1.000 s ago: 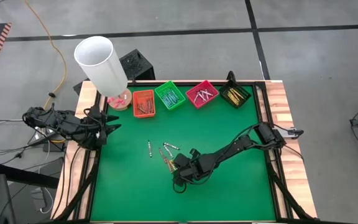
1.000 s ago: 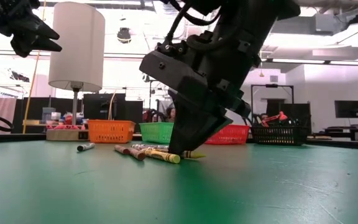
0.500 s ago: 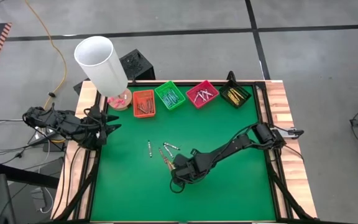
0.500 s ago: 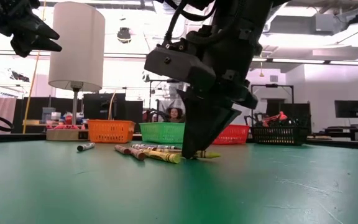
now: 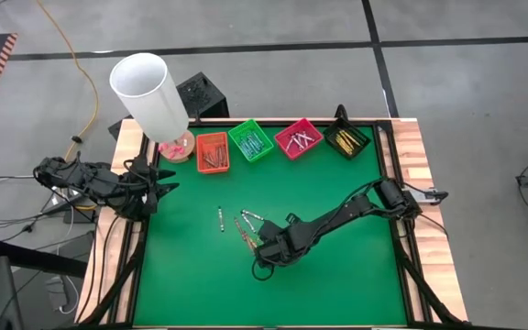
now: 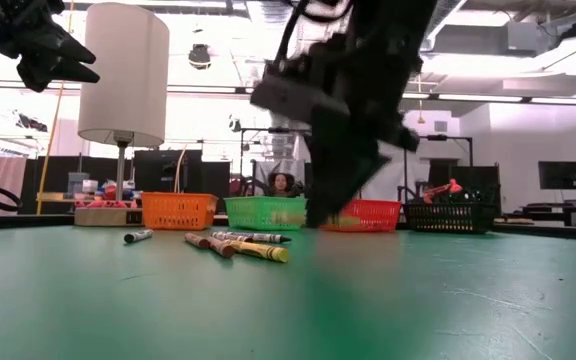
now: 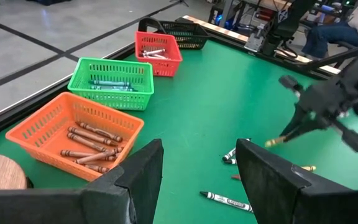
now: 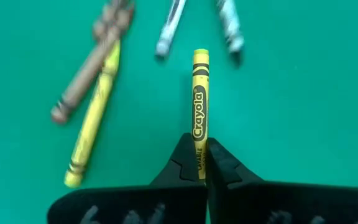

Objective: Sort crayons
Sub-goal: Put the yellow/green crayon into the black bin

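My right gripper [image 5: 264, 244] is over the middle of the green table, shut on a yellow crayon [image 8: 199, 99]. It is raised off the table in the low view [image 6: 336, 200]. Several loose crayons lie flat on the mat just left of it: white-wrapped ones [image 5: 221, 218] [image 5: 253, 216], a brown one and another yellow one [image 5: 243, 229]. They also show in the low view [image 6: 253, 249]. My left gripper [image 5: 168, 188] is open and empty over the table's left edge. My right gripper pinches the yellow crayon by its near end [image 8: 200, 163] between its two fingertips [image 8: 183, 160]. The crayon runs along the fingers and sticks out past their tips. In the left wrist view it slants down from the gripper [image 7: 277, 140], clear of the table.
Four small trays stand in a row along the far edge: orange [image 5: 212, 152] with brown crayons, green [image 5: 250, 140], pink-red [image 5: 298, 137], and black [image 5: 346, 139] with yellow ones. A white lamp [image 5: 149, 92] stands at the far left corner. People sit beyond the table.
My right gripper stood with its fingertips on the table at the yellow crayon. It has gone a little toward the table's right edge and then up, and the crayon has come clear of the table with it. The other crayons have stayed where they lay.
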`<state>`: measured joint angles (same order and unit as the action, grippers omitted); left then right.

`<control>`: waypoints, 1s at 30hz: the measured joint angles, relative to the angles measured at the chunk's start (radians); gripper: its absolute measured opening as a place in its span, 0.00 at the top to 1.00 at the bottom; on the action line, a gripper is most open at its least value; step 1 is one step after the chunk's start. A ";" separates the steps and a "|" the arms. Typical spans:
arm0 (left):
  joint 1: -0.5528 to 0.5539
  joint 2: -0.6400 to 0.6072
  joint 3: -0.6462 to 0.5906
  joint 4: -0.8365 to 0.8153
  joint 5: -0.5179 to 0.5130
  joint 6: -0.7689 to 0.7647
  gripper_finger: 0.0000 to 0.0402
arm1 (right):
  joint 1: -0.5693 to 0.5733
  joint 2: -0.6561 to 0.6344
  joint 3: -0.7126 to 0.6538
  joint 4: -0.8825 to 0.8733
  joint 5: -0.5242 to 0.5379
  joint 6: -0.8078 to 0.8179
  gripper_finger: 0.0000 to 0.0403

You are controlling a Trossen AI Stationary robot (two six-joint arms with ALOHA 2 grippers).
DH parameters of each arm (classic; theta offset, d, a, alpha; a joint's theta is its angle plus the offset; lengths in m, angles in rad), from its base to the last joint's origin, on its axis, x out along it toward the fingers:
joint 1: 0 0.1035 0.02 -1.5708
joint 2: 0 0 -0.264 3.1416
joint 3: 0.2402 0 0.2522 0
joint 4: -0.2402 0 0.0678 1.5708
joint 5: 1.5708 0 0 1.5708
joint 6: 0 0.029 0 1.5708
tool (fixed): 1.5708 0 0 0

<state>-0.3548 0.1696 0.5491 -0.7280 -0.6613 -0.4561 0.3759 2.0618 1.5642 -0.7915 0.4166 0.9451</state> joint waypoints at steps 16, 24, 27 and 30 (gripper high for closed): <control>0.000 0.000 0.000 0.000 0.000 0.000 0.52 | -0.094 -0.197 -0.040 -0.504 0.213 0.092 0.99; 0.000 0.000 0.000 0.000 0.000 0.000 0.52 | -0.224 -0.390 -0.246 -0.536 0.248 0.095 0.99; 0.000 0.000 0.000 0.000 0.000 0.000 0.52 | -0.288 -0.476 -0.334 -0.528 0.259 0.094 0.99; 0.000 0.000 0.000 0.000 0.000 0.000 0.52 | -0.358 -0.558 -0.416 -0.485 0.277 0.049 0.99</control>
<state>-0.3547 0.1696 0.5491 -0.7278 -0.6613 -0.4562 0.0177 1.5035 1.1483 -1.2769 0.6940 0.9945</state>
